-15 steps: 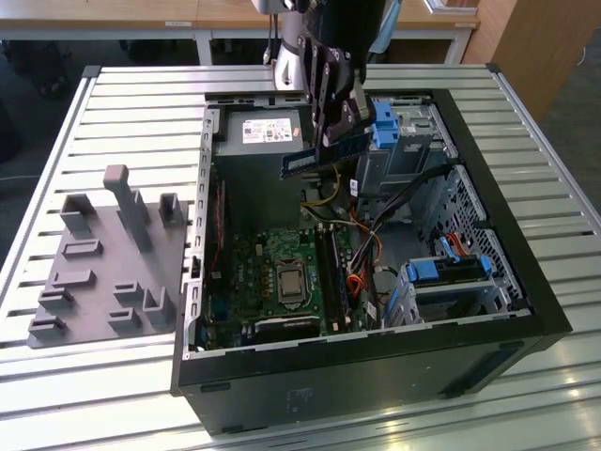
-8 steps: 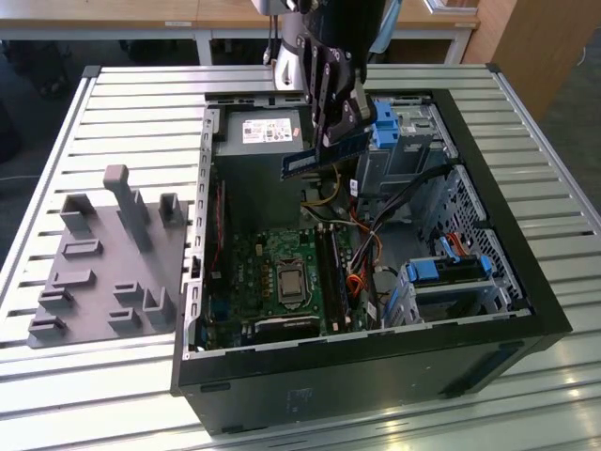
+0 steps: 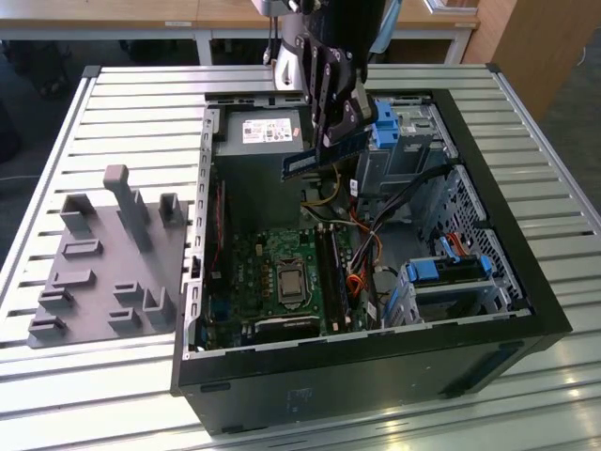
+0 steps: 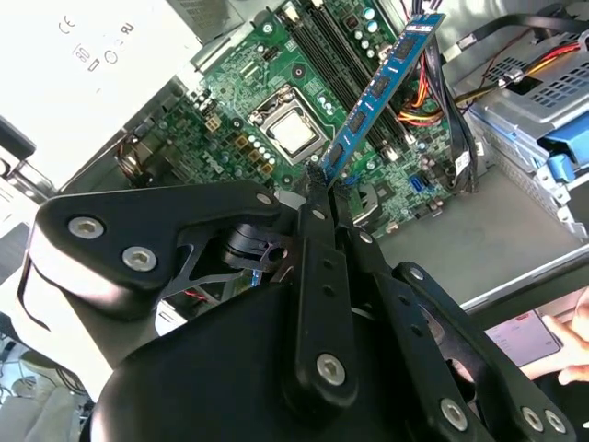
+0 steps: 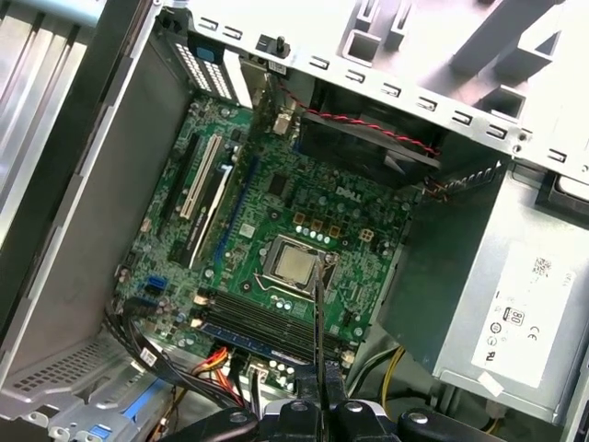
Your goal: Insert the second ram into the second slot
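Observation:
My gripper (image 3: 329,146) hangs over the back part of the open computer case (image 3: 488,310), shut on the second ram (image 3: 319,160). This ram is a long dark blue stick, held by one end and lifted well above the green motherboard (image 3: 282,272). In the second wrist view the second ram (image 4: 377,87) reaches out from my gripper (image 4: 319,181) over the board. The first wrist view shows it edge-on as a thin dark line (image 5: 317,313) rising from my gripper (image 5: 319,405). The dark memory slots (image 5: 267,324) (image 3: 329,268) lie beside the processor socket (image 5: 294,262). Which one is the second slot I cannot tell.
The case holds a grey power supply (image 3: 268,132), blue drive brackets (image 3: 451,268) and cable bundles (image 3: 371,249) next to the slots. On the slatted table (image 3: 122,103), a grey parts fixture (image 3: 103,263) stands at the exterior view's left. A person's hand (image 4: 572,345) shows beyond the case wall.

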### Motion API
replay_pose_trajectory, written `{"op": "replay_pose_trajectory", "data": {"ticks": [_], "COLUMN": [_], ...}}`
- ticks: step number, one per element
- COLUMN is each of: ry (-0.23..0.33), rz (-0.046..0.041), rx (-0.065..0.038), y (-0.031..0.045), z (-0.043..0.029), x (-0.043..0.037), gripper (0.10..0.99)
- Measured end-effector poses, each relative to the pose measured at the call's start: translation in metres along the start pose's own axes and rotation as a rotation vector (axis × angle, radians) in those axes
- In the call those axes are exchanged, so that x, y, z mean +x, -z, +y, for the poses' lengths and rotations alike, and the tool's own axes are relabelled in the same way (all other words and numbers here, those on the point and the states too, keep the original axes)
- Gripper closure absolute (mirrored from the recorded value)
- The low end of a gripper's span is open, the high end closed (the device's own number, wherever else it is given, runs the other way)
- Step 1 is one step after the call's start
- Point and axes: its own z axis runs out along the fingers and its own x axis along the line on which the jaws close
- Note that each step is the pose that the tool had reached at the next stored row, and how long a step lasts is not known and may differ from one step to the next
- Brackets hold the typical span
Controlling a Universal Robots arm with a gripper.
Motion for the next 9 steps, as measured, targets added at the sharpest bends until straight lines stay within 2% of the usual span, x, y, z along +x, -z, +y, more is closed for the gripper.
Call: {"op": "replay_pose_trajectory", "data": {"ticks": [9], "ry": [0.024], "rz": [0.0008], "rx": [0.0], "y": [0.0], "z": [0.0], "x": [0.0], "gripper": [0.949]}}
